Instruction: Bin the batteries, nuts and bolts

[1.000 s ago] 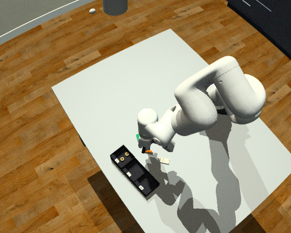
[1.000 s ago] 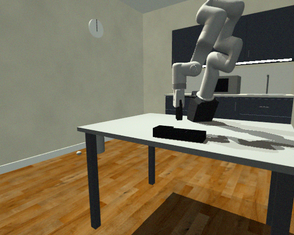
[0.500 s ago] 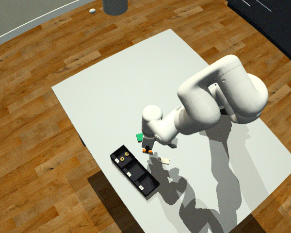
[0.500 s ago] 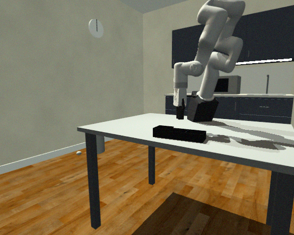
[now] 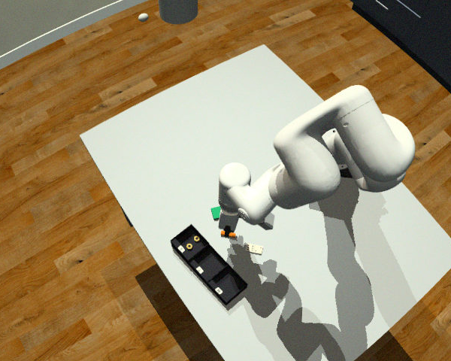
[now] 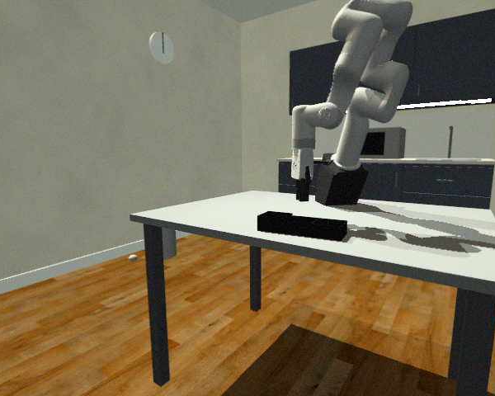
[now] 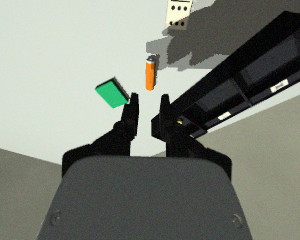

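An orange battery (image 5: 230, 235) lies on the white table, and it also shows in the wrist view (image 7: 150, 73) just ahead of my fingertips. My gripper (image 5: 228, 228) hovers right above the battery; in the wrist view the gripper (image 7: 147, 107) has its fingers a little apart with nothing between them. The black three-compartment bin (image 5: 208, 263) lies to the side, and also shows in the wrist view (image 7: 250, 80). Two brass nuts (image 5: 192, 241) sit in its end compartment. The bin labels are too small to read.
A green block (image 5: 216, 212) lies beside the gripper, and also shows in the wrist view (image 7: 112, 93). A white domino (image 5: 254, 248) lies past the battery. The arm's dark base (image 6: 339, 183) stands behind. The bin lies near the table's front edge.
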You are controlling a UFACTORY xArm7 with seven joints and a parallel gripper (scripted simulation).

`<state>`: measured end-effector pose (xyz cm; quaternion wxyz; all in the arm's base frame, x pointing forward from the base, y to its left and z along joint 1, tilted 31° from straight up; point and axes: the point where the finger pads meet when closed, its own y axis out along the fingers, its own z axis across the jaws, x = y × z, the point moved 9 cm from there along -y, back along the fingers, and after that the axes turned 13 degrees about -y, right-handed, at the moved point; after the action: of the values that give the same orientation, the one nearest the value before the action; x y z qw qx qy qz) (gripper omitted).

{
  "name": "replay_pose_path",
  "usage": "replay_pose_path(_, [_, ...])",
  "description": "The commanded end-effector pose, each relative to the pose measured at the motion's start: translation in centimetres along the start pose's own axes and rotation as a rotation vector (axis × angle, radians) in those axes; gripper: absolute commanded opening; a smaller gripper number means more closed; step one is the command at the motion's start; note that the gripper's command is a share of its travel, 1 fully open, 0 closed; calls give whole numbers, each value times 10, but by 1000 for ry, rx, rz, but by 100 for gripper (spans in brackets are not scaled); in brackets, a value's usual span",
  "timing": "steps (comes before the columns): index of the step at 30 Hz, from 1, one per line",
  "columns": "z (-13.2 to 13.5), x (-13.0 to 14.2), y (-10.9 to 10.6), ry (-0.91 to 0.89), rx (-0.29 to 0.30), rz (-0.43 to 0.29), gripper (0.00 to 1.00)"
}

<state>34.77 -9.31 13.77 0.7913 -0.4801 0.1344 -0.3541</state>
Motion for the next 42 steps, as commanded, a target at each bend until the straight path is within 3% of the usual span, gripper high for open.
replay_pose_path(1, [0,1,-1,0,0,-3,28])
replay_pose_path(21, [0,1,-1,0,0,-3,28])
replay_pose_path(31, [0,1,39,0,0,-3,28])
replay_pose_path(42, [0,2,61,0,0,-3,28])
